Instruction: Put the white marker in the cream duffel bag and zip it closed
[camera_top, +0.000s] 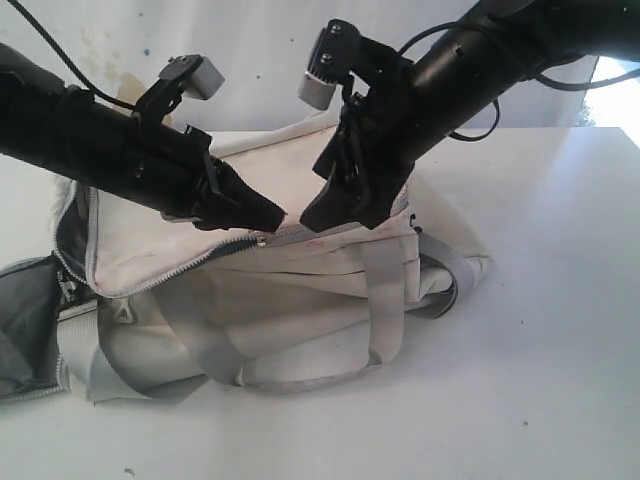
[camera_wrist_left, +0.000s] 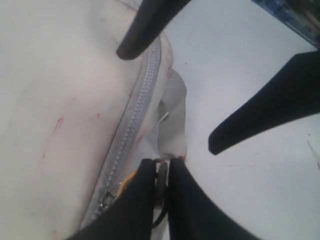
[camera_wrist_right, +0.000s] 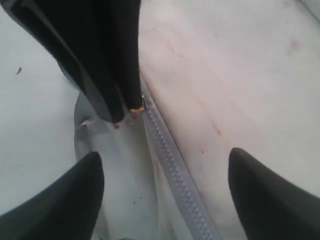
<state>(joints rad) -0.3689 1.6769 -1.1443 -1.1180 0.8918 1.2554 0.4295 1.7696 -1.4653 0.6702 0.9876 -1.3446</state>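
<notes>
The cream duffel bag (camera_top: 290, 290) lies on its side on the white table (camera_top: 540, 330). Its grey zipper (camera_top: 170, 265) gapes from the left end up to the slider, and the stretch (camera_wrist_right: 172, 167) to the right of the slider is closed. My left gripper (camera_top: 273, 214) (camera_wrist_left: 161, 167) is shut on the grey zipper pull (camera_wrist_left: 161, 176) at the slider. My right gripper (camera_top: 345, 212) (camera_wrist_right: 164, 157) hangs open just right of it, straddling the closed zipper without touching. The white marker is hidden from every view.
The bag's left end (camera_top: 25, 320) lies open and shows dark grey lining. Grey webbing straps (camera_top: 215, 350) spill over the bag's front, and another loop (camera_top: 445, 285) lies at its right end. White table stretches to the right and front.
</notes>
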